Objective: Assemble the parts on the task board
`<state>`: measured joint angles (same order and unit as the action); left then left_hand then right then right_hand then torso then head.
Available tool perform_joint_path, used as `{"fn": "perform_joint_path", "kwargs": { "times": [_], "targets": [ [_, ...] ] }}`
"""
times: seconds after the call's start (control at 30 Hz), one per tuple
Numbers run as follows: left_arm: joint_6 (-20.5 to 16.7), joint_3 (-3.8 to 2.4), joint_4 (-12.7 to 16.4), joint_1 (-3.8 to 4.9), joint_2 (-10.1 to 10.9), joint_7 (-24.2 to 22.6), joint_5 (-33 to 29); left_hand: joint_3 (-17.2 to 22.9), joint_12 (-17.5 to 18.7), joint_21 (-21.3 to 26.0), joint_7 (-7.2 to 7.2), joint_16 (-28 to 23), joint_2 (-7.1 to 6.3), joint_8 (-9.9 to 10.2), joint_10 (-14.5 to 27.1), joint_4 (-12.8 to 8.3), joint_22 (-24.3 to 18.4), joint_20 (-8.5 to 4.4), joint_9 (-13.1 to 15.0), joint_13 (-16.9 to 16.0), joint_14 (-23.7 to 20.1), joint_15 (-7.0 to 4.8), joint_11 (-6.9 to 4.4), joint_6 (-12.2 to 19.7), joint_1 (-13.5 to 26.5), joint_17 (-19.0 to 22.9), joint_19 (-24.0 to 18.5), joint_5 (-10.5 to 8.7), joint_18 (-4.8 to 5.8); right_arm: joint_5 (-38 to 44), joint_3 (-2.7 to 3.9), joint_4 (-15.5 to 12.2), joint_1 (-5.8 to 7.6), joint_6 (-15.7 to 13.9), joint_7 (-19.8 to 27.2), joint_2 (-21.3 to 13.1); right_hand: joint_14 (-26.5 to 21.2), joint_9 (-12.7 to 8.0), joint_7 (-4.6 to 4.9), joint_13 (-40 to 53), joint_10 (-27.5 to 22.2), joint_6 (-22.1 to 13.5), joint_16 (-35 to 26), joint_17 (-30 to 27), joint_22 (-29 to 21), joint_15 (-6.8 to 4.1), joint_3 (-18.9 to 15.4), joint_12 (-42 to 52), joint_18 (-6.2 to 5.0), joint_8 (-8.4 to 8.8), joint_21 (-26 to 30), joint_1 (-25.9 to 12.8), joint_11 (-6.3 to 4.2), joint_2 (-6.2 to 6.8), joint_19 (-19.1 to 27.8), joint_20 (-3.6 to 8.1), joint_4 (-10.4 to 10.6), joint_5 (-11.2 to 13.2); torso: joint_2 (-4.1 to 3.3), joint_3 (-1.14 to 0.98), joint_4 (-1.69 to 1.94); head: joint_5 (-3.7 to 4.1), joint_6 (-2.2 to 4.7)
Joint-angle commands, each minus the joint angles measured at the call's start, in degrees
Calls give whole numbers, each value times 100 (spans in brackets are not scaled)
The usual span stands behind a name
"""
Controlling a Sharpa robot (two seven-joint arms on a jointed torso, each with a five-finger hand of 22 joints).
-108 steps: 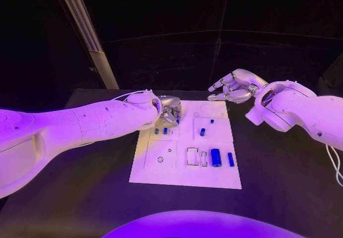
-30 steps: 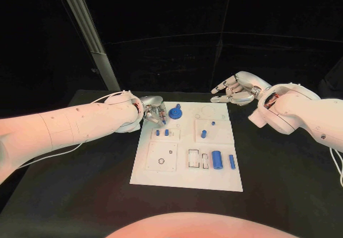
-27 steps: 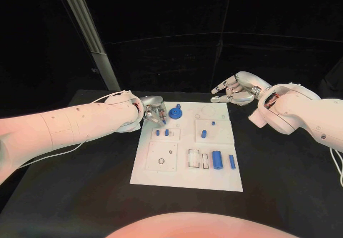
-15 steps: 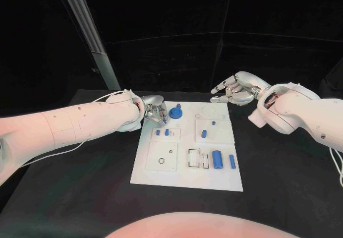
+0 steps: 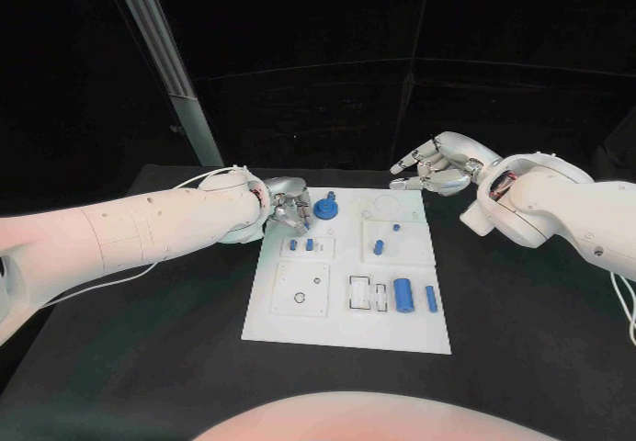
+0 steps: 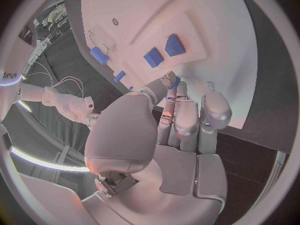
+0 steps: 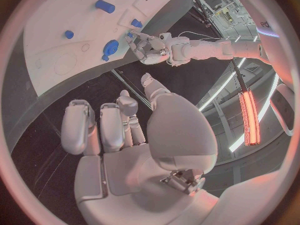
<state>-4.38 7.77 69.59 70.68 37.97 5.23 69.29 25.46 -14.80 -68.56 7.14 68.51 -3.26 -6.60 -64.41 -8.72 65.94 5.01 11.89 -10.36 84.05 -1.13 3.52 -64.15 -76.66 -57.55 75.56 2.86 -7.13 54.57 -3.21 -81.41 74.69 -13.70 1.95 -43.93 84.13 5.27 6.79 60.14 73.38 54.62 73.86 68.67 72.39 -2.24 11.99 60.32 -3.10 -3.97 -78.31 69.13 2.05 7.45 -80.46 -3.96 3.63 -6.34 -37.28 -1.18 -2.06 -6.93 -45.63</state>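
Note:
The white task board [image 5: 347,317] lies in the middle of the black table. My left hand [image 5: 289,209] hovers at the board's far left corner, beside a round blue part [image 5: 327,210] on the board. Thumb and a fingertip meet on a small blue piece [image 6: 176,80], also seen at the fingertips as the small blue piece [image 7: 130,34]. Two small blue parts [image 5: 300,244] lie just nearer than that hand. A blue peg [image 5: 378,246], a thick blue cylinder [image 5: 402,293] and a thin blue pin [image 5: 429,298] lie further right. My right hand [image 5: 437,165] hangs beyond the far right corner, fingers apart, holding nothing.
Outlined slots [image 5: 366,293] and a small hole [image 5: 300,297] mark the board's near half. A pale pillar [image 5: 173,83] rises behind the table at the left. Black tabletop [image 5: 530,312] surrounds the board on all sides.
Since the earliest frame my left hand has drawn back to the left, uncovering the round blue part. Over the last second neither hand has visibly moved.

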Motion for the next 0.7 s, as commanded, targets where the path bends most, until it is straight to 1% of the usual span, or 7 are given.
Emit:
{"fn": "perform_joint_path", "kwargs": {
  "times": [0.03, 0.07, 0.17, 0.23, 0.43, 0.5, 0.7],
  "targets": [
    [137, 3, -5, -2, -18, -4, 0, -26, 35, 30, 12, -3, -30, 0, -14, -17, -2, -2, -11, 20, 59, -1, 6, 4, 78, 17, -44, -8, 89, -16, 3, 1, 9, 47, 43, 8, 110, 8, 6, 2, -10, 13, -22, 4, -2, -8, 21, 12, -94, 22, 33, -14, -3, -25, 4, -10, 6, -29, 0, 0, -2, 6, -3],
    [137, 3, -9, -2, -20, 2, 0, -28, 41, 32, 23, -7, -48, 33, -7, -21, -2, 0, -28, 30, 56, 3, 14, 47, 89, 28, -48, -8, 89, -16, 3, 3, 9, 47, 43, 9, 110, 8, 6, 2, -10, 13, -22, 4, -2, -8, 21, 12, -94, 22, 33, -14, -3, -25, 4, -10, 6, -29, 1, 0, -1, 9, -5],
    [133, 3, -21, -2, -27, 33, 0, -18, 84, 61, 39, -32, -116, 219, 49, -34, -28, 13, -129, 79, 41, 20, 36, 325, 134, 83, -79, -9, 82, -16, 3, 7, 9, 45, 43, 11, 110, 8, 6, 2, -10, 13, -22, 4, -2, -8, 21, 12, -94, 22, 33, -14, -3, -25, 4, -10, 6, -29, 0, 2, -1, 10, -5],
    [131, 3, -31, -2, -33, 58, 0, -11, 135, 80, 53, -56, -174, 307, 120, -39, -44, 25, -199, 128, 27, 33, 50, 482, 176, 130, -99, -8, 77, -16, 3, 11, 9, 43, 40, 13, 109, 8, 6, -11, -18, 12, -27, -2, -15, -8, 22, 0, -97, 22, 41, -14, -2, -27, 11, -10, 6, -29, -2, 2, 2, 14, -9],
    [58, 3, -36, -2, -28, 86, 0, 7, 173, 104, 45, -78, -254, 318, 162, -52, -62, 37, -289, 192, 14, 40, 57, 639, 218, 185, -123, -8, 69, -16, 3, 28, 9, 36, 22, 11, 105, 8, 7, -37, -33, 11, -40, -19, -29, -8, 22, -26, -100, 23, 51, -15, -2, -27, 18, -10, 6, -29, -1, 3, 4, 17, -9],
    [16, 3, -33, -2, -18, 88, 0, 10, 183, 107, 37, -84, -285, 318, 173, -60, -63, 40, -318, 211, 10, 43, 61, 688, 229, 201, -126, -8, 67, -16, 3, 35, 9, 32, 18, 8, 97, 6, 10, -318, -210, -5, -71, -46, -65, -7, 28, -310, -108, 28, 80, -15, 1, -29, 35, -10, 0, -30, 2, 4, 3, 17, -11],
    [-77, 3, -10, -2, 30, 61, 0, 22, 196, 117, 40, -88, -306, 297, 193, -67, -70, 44, -339, 236, 7, 47, 67, 684, 233, 218, -134, -7, 65, -15, 2, 50, 9, 29, 7, -6, 93, 7, 10, -530, -338, -11, -90, -58, -83, -7, 36, -524, -111, 28, 98, -15, 1, -33, 42, -10, -6, -31, 3, 6, 6, 22, -12]
  ]
}}
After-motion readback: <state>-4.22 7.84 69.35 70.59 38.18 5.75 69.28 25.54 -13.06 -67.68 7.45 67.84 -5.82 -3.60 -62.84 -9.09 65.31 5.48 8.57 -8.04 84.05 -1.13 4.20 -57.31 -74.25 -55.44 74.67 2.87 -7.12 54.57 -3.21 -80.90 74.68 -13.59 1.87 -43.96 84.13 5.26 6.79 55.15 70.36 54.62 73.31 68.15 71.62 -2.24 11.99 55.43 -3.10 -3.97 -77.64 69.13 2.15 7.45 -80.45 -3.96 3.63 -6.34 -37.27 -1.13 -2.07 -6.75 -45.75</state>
